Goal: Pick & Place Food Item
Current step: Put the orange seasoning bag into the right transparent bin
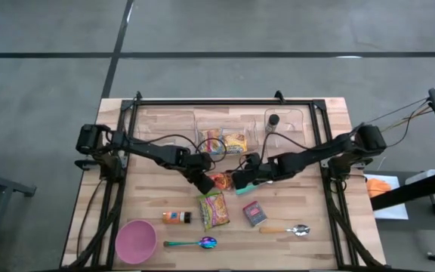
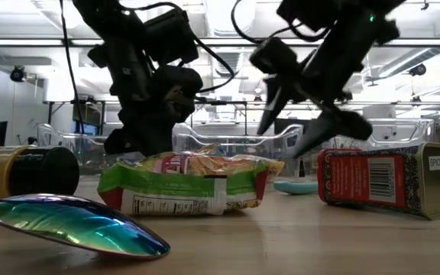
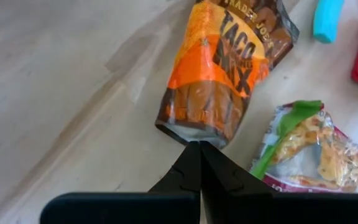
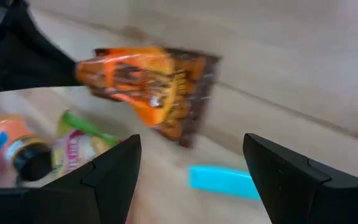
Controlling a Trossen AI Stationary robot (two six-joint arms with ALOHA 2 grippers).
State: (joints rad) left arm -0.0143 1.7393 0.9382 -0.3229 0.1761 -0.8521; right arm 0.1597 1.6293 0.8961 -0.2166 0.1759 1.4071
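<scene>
An orange-and-brown taco mix packet is held up off the wooden table between my two grippers. My left gripper is shut and slants down at the packet's left end. My right gripper hangs open just right of the packet and above the table. In the right wrist view the packet lies ahead of my right gripper, beyond its fingertips and not between them. A green-edged snack packet lies flat nearer the front edge. My left gripper's shut fingertips pinch the sealed end edge of the taco mix packet. They come slanting down from the table's left, in line with the packet's length. The packet is held up off the table.
A turquoise piece lies on the table under my right gripper. A red spice tin, a steel spoon, an iridescent spoon, a pink bowl and an orange bottle fill the front. Clear bins stand behind.
</scene>
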